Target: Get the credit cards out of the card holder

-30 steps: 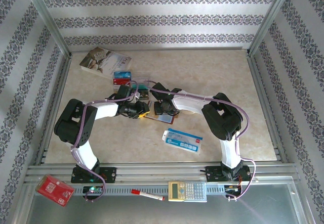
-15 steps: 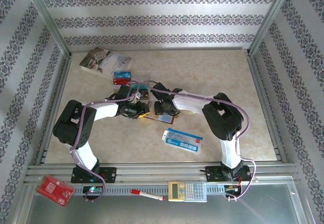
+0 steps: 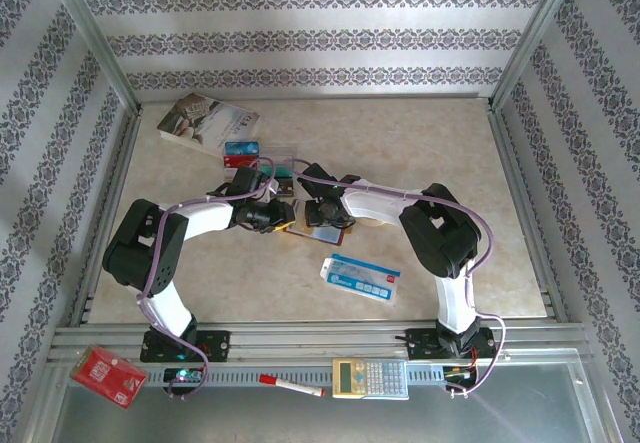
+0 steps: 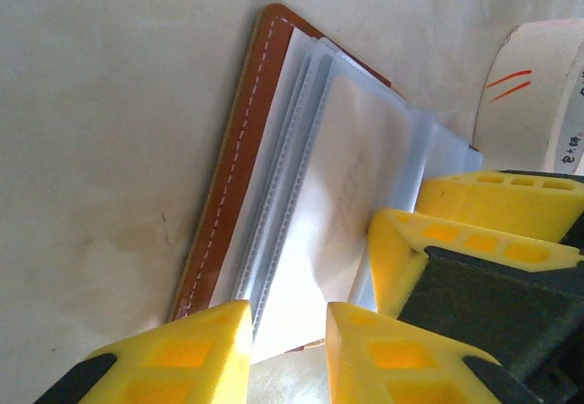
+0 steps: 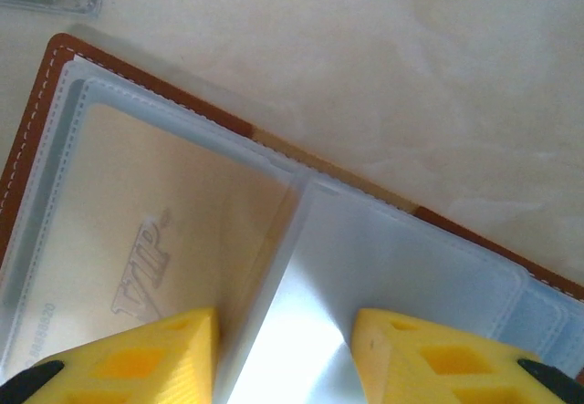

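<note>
The card holder (image 3: 318, 229) lies open mid-table, with a reddish-brown leather edge (image 4: 228, 176) and clear sleeves (image 4: 342, 185). My left gripper (image 4: 287, 354) hovers low over its near corner, jaws a little apart, and the sleeve edge shows in the gap. My right gripper (image 5: 285, 358) is open over the spread sleeves, straddling a raised clear leaf (image 5: 365, 276). A beige credit card (image 5: 137, 258) embossed VIP sits in the sleeve beside it. The right gripper's yellow fingers (image 4: 484, 231) rest on the sleeves. A clear plastic organizer lies behind, with blue (image 3: 242, 148), red (image 3: 241, 160) and teal (image 3: 281, 173) items.
A paperback book (image 3: 207, 123) lies at the back left. A long blue-and-white packet (image 3: 361, 277) lies in front of the holder. On the front rail are a red packet (image 3: 107, 375), a red pen (image 3: 291, 385) and a calculator (image 3: 370, 377).
The left arm's elbow has drifted slightly left and its jaws have narrowed a little. Both grippers stay at the card holder, which has not moved.
</note>
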You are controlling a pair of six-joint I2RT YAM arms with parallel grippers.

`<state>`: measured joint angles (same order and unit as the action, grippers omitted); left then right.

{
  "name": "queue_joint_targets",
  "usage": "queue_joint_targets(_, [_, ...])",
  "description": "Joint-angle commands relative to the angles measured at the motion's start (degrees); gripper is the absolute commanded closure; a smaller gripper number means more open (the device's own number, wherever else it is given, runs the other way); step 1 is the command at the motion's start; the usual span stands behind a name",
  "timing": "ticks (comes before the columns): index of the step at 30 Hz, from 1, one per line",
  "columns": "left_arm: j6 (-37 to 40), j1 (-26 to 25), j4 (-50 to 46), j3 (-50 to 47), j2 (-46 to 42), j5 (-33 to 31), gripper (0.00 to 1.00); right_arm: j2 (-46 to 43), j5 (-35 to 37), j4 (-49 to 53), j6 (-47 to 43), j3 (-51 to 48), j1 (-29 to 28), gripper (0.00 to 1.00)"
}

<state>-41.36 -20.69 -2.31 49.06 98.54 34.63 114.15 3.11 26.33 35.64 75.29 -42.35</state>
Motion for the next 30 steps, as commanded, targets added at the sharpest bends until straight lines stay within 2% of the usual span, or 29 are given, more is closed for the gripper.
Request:
queue_joint_targets(1, [0.1,-1.0,0.7,0.7,1.3,0.9,0.7,4.5,-3.6,1.9,0.4,-3.4,0.5,0.53])
queue_joint_targets(9, [-0.3,-1.5,1.0,1.0,3.3,1.5,0.69,4.6,-3.6,1.9,0.5,-3.4,0.5,0.53])
queue_joint_targets(22, [-1.1,-2.1,3.7,1.4,2.0,5.7,0.74,3.9,-4.4,1.6,0.7,-3.7,0.8,0.54])
queue_joint_targets(30, [-2.9,-2.2,7.1,0.2,1.0,7.3,0.75,-2.1,-7.8,-0.7,2.5,-4.0,2.5,0.54])
